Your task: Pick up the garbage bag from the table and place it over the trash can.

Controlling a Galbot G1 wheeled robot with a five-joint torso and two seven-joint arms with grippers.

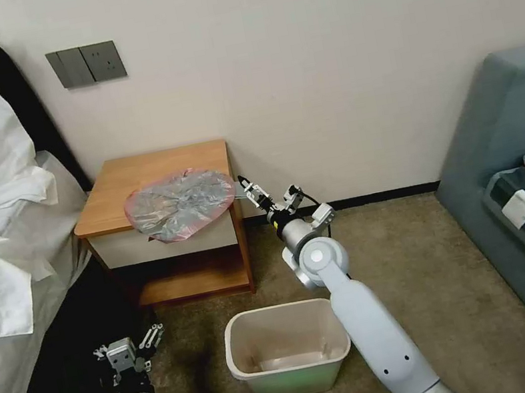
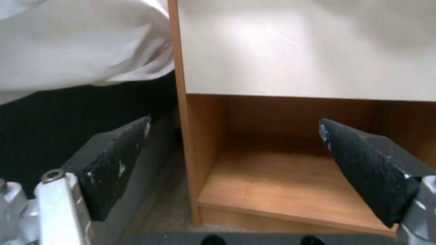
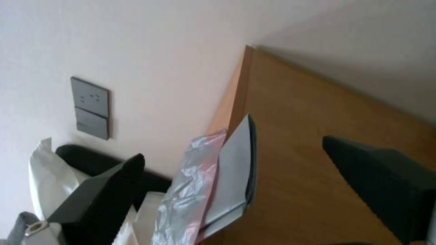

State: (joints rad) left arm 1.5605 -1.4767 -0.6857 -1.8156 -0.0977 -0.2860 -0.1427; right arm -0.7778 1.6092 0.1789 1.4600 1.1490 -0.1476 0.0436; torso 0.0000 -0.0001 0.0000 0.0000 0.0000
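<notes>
- garbage bag (image 1: pixel 180 204) lies ungrasped on the bench (image 1: pixel 130 176)
- right gripper (image 1: pixel 249 190) beside the bench, fingers spread around the bag's edge
- left gripper (image 1: pixel 127 350) low before the bench, fingers spread
- trash can (image 1: pixel 287 348) unlined

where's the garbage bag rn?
In the head view the garbage bag lies on the table, at its front right corner, drooping over the front edge. The right gripper is beside that corner with open jaws, not gripping it.

Pale grey rounded arms with silver wrists, black ridged fingers (image 2: pixel 363 170).
</notes>
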